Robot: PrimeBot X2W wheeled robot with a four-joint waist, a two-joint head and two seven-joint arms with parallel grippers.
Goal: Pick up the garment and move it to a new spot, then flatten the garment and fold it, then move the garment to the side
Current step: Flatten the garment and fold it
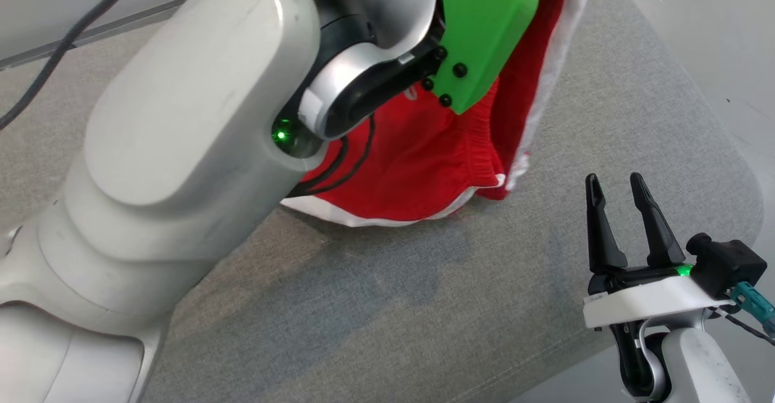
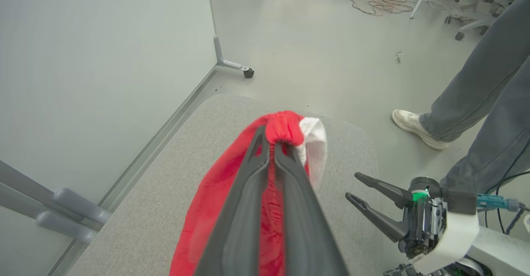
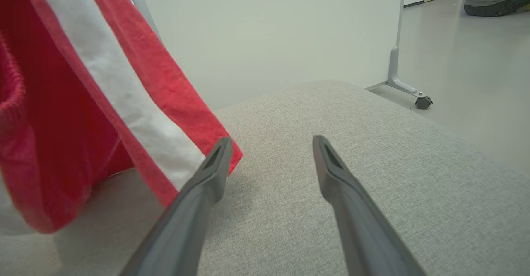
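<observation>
Right gripper (image 1: 616,185): nearest the robot's body, fingers spread wide and holding nothing, low over the right part of the grey cushion (image 1: 424,306).
Landing place: bare cushion fabric lies below and in front of the hanging cloth, and it looks like a fair place to lay the cloth out.
Garment (image 1: 424,161): red shorts with white trim, hanging from one pinch at the top. Whether the lower hem touches the cushion or only nears it cannot be told.
Left gripper (image 2: 271,143): fingers closed tight on the gathered elastic waistband, raised well above the cushion.
Step in hand: by judgement, carrying the shorts to their new spot.
Doing it well: the robot should lift until the hem clears the fabric and cannot drag or bunch. It should then lower hem first so the cloth unrolls flat. The free gripper could take the white-striped edge to spread it.
Right side: a person's shoe (image 2: 416,127) stands on the floor beyond the cushion's edge, so wide swings that way are best avoided.
</observation>
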